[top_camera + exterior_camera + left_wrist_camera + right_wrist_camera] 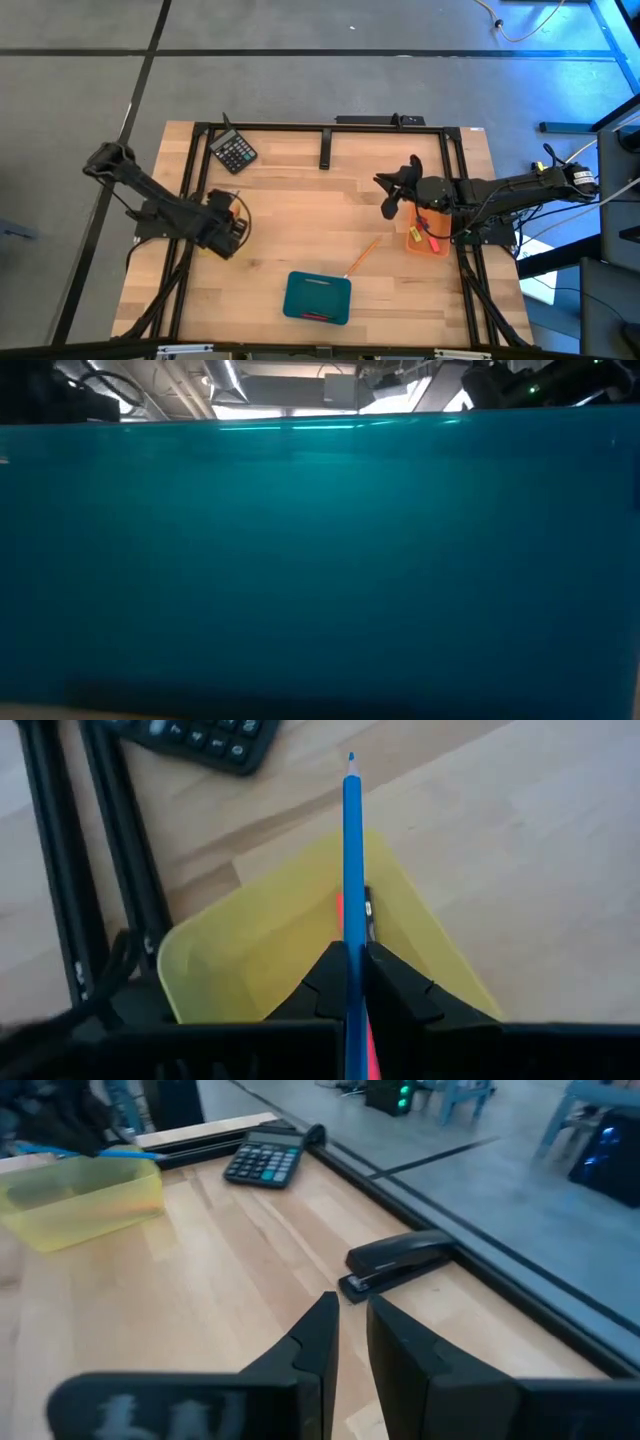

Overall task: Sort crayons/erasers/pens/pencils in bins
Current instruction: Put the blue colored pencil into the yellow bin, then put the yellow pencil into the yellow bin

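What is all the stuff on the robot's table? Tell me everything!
Calculator: one, black, far left corner.
Stapler: one, black, at the far edge.
Yellow bin: one, under the left gripper, something red inside.
Orange bin: one, right side, small pieces inside.
Teal bin: one, near edge, red stick inside.
Orange pencil: one, loose between the teal and orange bins.
Blue pencil: one, held over the yellow bin.
Left gripper: jaws shut on the blue pencil.
Right gripper: jaws slightly apart, empty, near the orange bin.

Pale matt wooden table (300,225), translucent, seemingly plastic yellow bin (250,935), smooth blue pencil (351,860).
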Tool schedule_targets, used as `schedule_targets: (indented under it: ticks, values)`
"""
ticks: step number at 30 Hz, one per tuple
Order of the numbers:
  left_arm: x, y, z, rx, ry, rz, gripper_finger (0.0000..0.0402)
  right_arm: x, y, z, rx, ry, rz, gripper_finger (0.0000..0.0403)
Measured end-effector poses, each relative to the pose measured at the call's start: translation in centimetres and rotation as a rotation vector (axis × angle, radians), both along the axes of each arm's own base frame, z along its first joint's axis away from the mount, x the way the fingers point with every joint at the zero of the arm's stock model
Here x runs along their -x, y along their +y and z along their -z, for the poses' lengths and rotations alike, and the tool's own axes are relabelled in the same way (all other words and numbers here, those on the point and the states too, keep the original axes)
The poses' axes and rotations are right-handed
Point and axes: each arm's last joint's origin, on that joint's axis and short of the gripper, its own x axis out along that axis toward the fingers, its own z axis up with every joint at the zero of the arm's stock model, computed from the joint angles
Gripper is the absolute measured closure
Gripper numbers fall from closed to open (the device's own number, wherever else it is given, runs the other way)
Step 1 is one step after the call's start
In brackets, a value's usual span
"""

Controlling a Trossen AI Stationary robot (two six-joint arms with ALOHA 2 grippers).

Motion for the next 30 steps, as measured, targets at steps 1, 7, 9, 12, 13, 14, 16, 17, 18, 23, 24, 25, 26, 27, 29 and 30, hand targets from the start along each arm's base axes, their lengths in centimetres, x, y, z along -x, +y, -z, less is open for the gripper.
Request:
schedule_targets:
  ticks: [1, 7, 9, 12, 13, 14, 16, 17, 18, 23, 24, 25, 26, 27, 29, 30]
  values:
    - [0.2, -0.3, 0.1, -0.001, -0.012, -0.008, 0.0385, 0.0, 0.0, 0.0, 0.006, 0.0, 0.01, 0.0343]
    - [1.4, -1.0, 1.4, 0.021, -0.025, -0.077, 0.0385, 0.0, -0.1, -0.3, 0.03, -0.018, 0.029, 0.0343]
    - [1.7, -1.2, 1.7, 0.023, -0.04, -0.095, 0.0385, -0.1, -0.1, -0.3, 0.029, -0.024, 0.029, 0.0343]
    - [1.7, -1.3, 1.7, 0.022, -0.074, -0.114, 0.0385, -0.1, -0.1, -0.2, 0.029, -0.022, 0.029, 0.0343]
    - [1.7, -1.3, 1.7, 0.021, -0.079, -0.119, 0.0385, -0.2, -0.1, -0.2, 0.028, -0.02, 0.029, 0.0343]
    - [1.6, -1.3, 1.7, 0.021, -0.081, -0.119, 0.0385, -0.2, -0.1, -0.2, 0.027, -0.02, 0.027, 0.0343]
    - [1.6, -1.3, 1.7, 0.021, -0.082, -0.122, 0.0379, -0.2, -0.1, -0.2, 0.021, -0.021, 0.014, 0.0343]
    - [1.6, -1.3, 1.7, 0.021, -0.083, -0.123, 0.0375, -0.2, 0.0, -0.2, 0.017, -0.02, 0.005, 0.0343]
    - [1.6, -1.3, 1.7, 0.021, -0.084, -0.124, 0.0369, -0.2, 0.0, -0.2, 0.014, -0.02, 0.0, 0.0343]
    - [1.5, -1.4, 1.7, 0.039, -0.095, -0.122, 0.0334, -0.5, 0.0, 0.2, -0.003, -0.012, 0.005, 0.0343]
    - [1.4, -1.4, 1.7, 0.034, -0.095, -0.106, 0.0328, -0.5, 0.0, 0.2, -0.003, -0.009, 0.006, 0.0343]
    - [1.3, -1.5, 1.7, 0.028, -0.104, -0.078, 0.0324, -0.6, 0.0, 0.4, -0.003, -0.002, 0.005, 0.0343]
    - [1.1, -1.6, 1.8, 0.014, -0.124, -0.039, 0.0321, -0.7, 0.0, 0.5, -0.002, 0.004, 0.005, 0.0343]
    - [0.7, -1.7, 1.7, -0.003, -0.158, 0.0, 0.032, -0.8, 0.0, 0.6, -0.001, 0.011, 0.005, 0.0343]
    - [-0.2, -2.0, 1.6, -0.064, -0.271, 0.077, 0.032, -0.9, 0.0, 0.8, -0.004, 0.025, 0.002, 0.0343]
    - [-0.7, -2.1, 1.5, -0.103, -0.336, 0.112, 0.0322, -0.9, 0.1, 0.9, -0.009, 0.031, -0.007, 0.0343]
